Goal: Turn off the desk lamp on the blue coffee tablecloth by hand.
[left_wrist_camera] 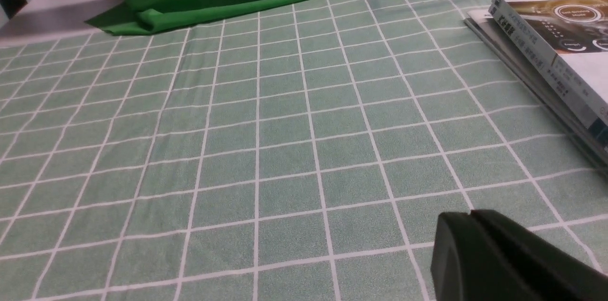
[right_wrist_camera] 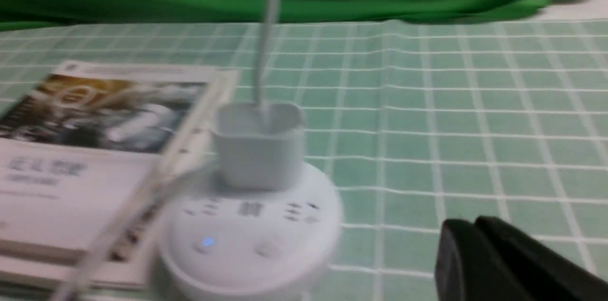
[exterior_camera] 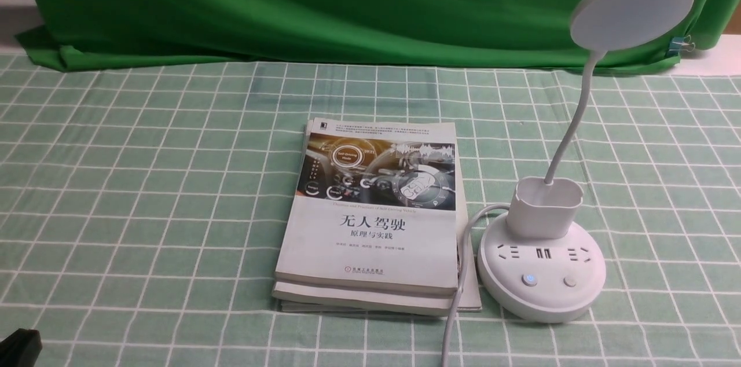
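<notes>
The white desk lamp (exterior_camera: pixel 541 274) stands on the pale green checked tablecloth (exterior_camera: pixel 145 193) at the right, disc head (exterior_camera: pixel 632 9) up on a bent neck. Its left button (exterior_camera: pixel 529 279) glows blue; the right button (exterior_camera: pixel 570 281) is unlit. The lamp shows blurred in the right wrist view (right_wrist_camera: pixel 251 225), blue button (right_wrist_camera: pixel 207 242) lit. My right gripper (right_wrist_camera: pixel 468 225) is shut and empty, beside the base and apart from it; it is out of the front view. My left gripper (left_wrist_camera: pixel 468 218) is shut and empty over bare cloth; a black corner of that arm (exterior_camera: pixel 17 347) shows at the front left.
Three stacked books (exterior_camera: pixel 373 216) lie left of the lamp, also in the left wrist view (left_wrist_camera: pixel 551 40) and right wrist view (right_wrist_camera: pixel 95 149). The lamp's white cord (exterior_camera: pixel 457 286) runs to the front edge. A dark green backdrop cloth (exterior_camera: pixel 318 2) hangs behind.
</notes>
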You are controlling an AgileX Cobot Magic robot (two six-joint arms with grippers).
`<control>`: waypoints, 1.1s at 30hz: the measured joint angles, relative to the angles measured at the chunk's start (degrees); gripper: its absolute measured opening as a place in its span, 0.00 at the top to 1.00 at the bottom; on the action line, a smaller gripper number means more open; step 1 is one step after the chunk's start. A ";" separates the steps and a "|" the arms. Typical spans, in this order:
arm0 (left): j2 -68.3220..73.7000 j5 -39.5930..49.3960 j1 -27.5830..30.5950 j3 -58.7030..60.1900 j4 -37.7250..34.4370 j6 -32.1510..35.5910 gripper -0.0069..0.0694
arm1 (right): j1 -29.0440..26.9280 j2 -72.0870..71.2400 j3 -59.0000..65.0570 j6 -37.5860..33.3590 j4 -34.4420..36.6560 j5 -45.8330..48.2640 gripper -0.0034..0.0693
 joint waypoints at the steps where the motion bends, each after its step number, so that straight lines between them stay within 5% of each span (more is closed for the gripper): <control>1: 0.00 0.00 0.00 0.00 0.00 0.00 0.91 | -1.09 -3.58 2.66 -0.27 -0.41 -0.05 0.91; 7: 0.00 0.00 0.00 0.00 0.05 0.00 0.91 | -2.52 -13.28 5.98 -0.33 -0.81 1.10 0.91; 33: 0.00 0.00 0.00 0.00 0.05 0.00 0.91 | -2.52 -13.69 5.98 0.93 -0.81 1.68 0.84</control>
